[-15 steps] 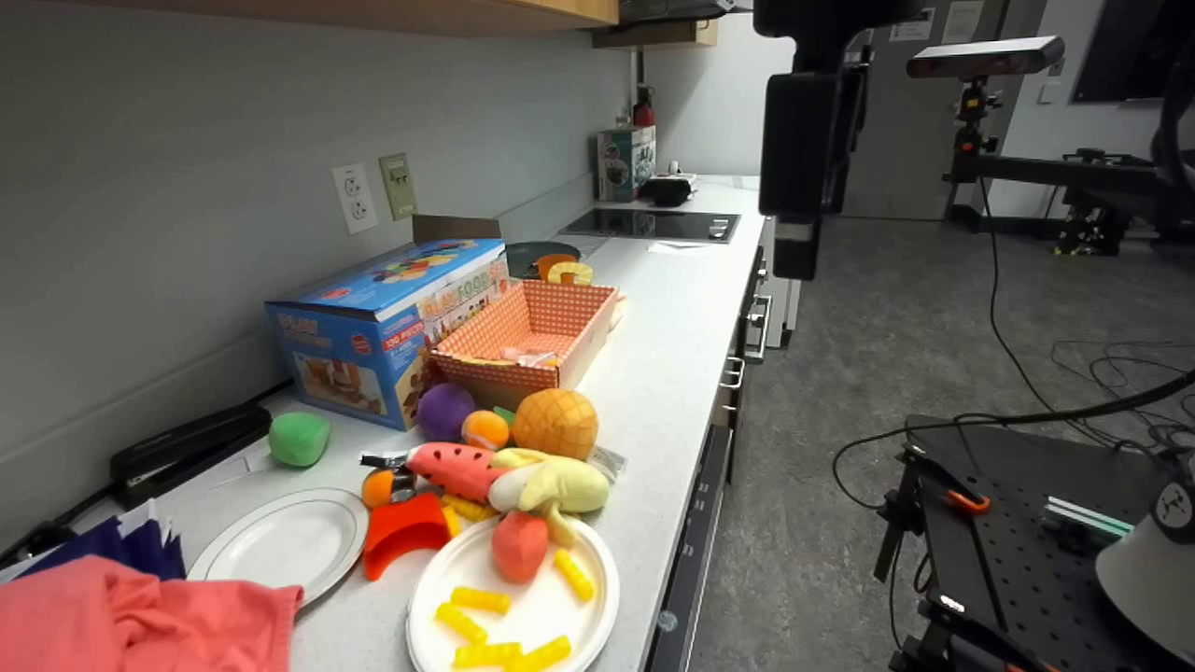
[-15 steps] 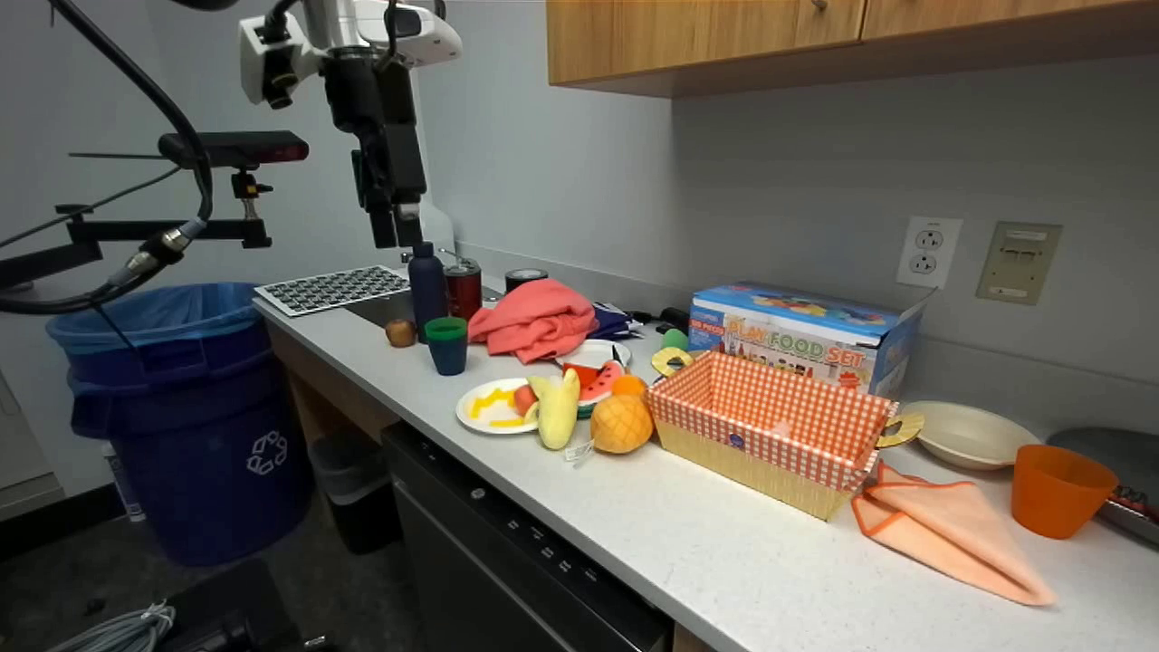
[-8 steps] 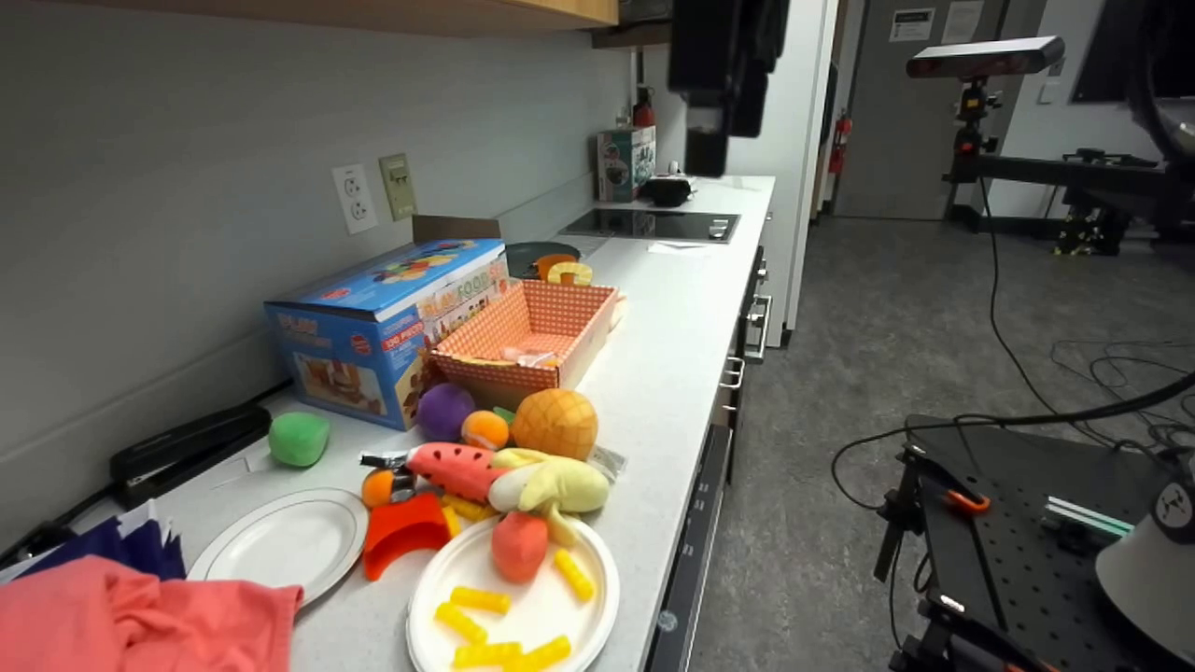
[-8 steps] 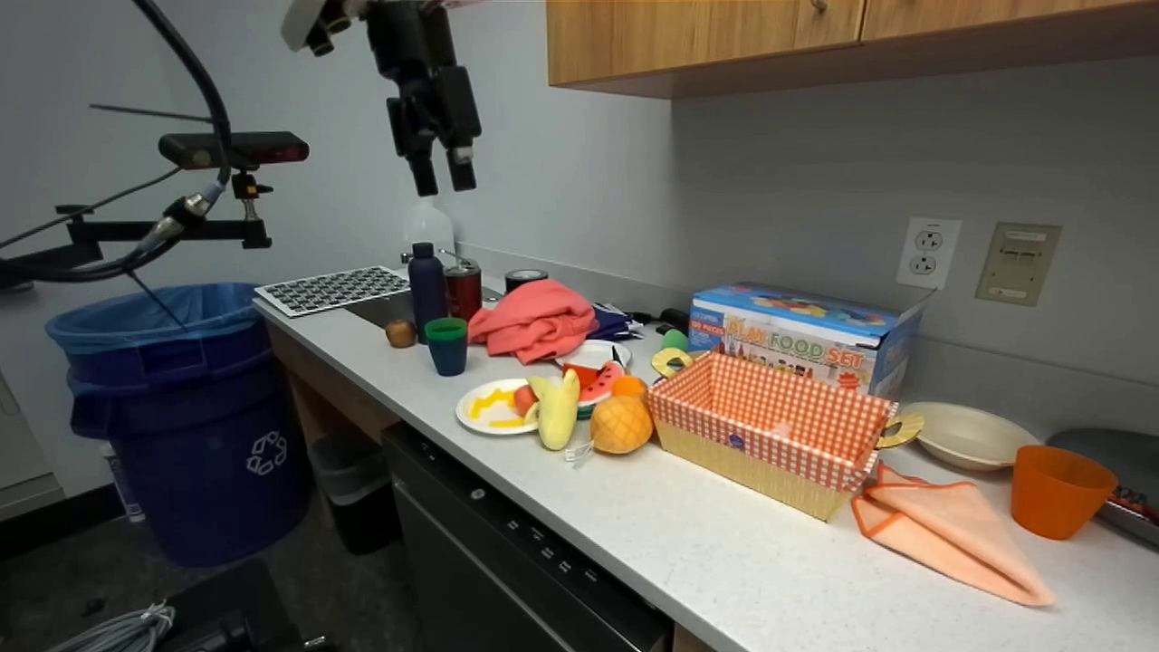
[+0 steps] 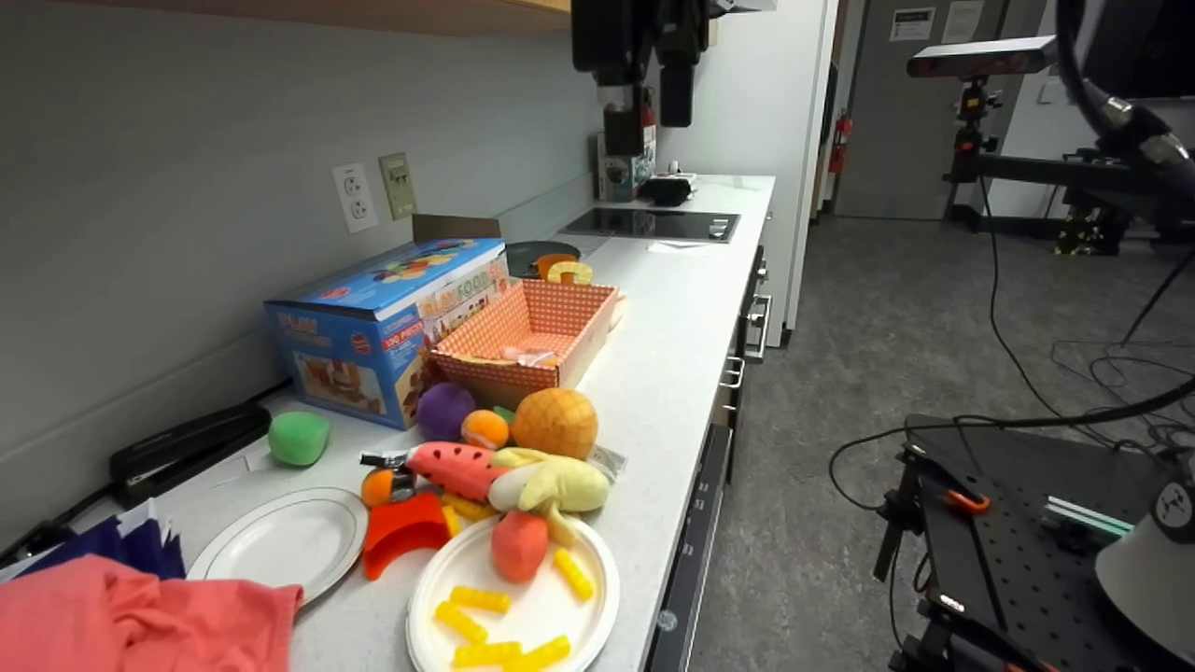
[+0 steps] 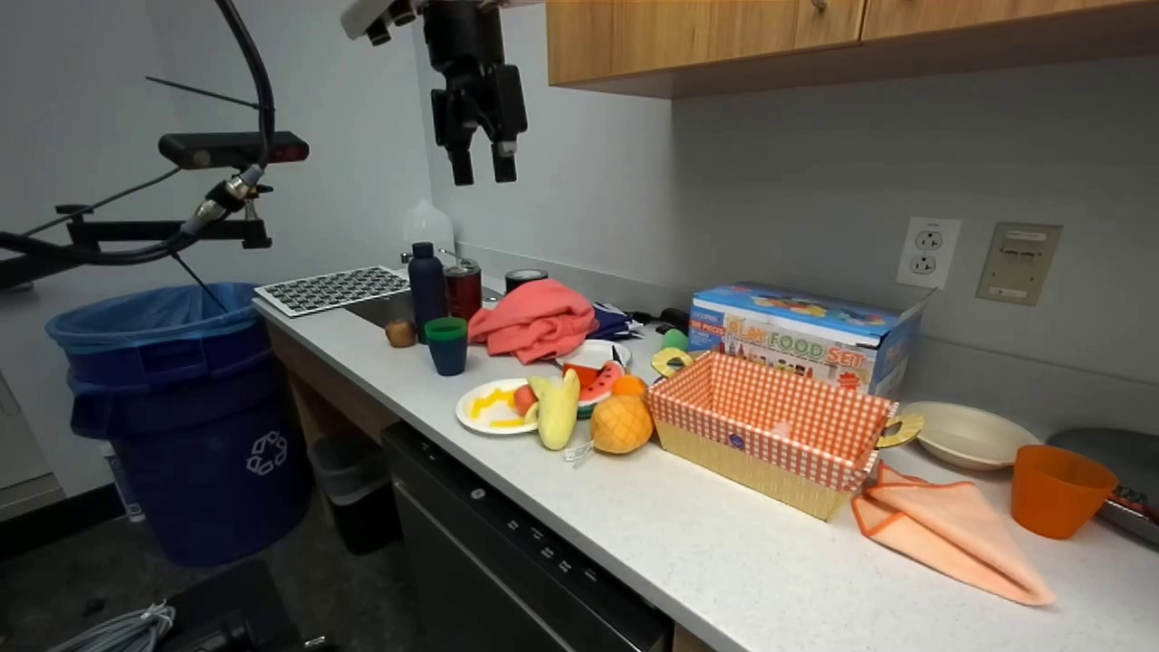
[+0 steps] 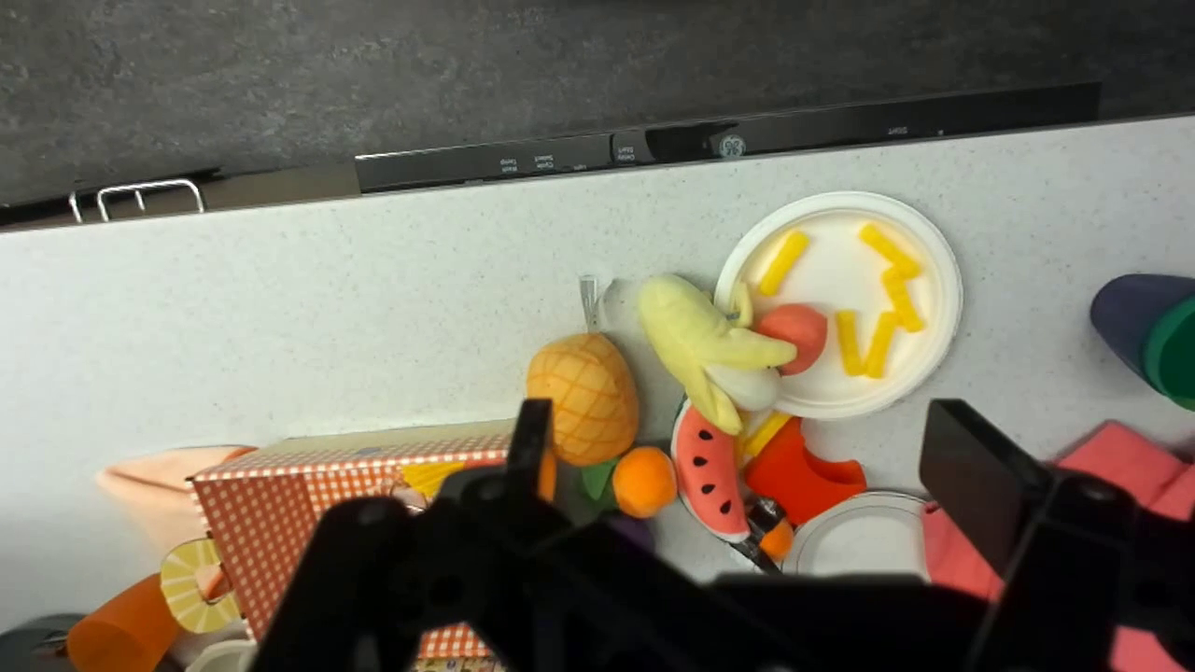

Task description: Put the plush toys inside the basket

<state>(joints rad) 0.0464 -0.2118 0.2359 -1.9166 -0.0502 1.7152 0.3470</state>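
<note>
The plush toys lie bunched on the counter: a yellow banana (image 7: 677,322), an orange pineapple (image 7: 588,397), a watermelon slice (image 7: 707,471), a small orange (image 7: 644,482) and a purple round toy (image 5: 445,412). A red round toy (image 5: 520,546) sits on a white plate, and a green one (image 5: 299,439) lies near the wall. The red-checked basket (image 6: 751,462) stands beside the pineapple; small items lie inside it. My gripper (image 6: 483,170) is open and empty, high above the counter; it also shows in an exterior view (image 5: 650,114). In the wrist view its fingers (image 7: 742,411) are wide apart over the toys.
A play food box (image 6: 797,330) stands behind the basket. A white plate (image 5: 429,644) with yellow pieces, a red fry holder (image 5: 406,532) and another plate (image 5: 280,541) lie beside the toys. A peach cloth (image 6: 960,534) and an orange cup (image 6: 1059,489) are past the basket.
My gripper has moved over the counter, rightward in one view and leftward in the other, and has risen. Its fingers now show clearly apart. Toys and basket have not moved.
</note>
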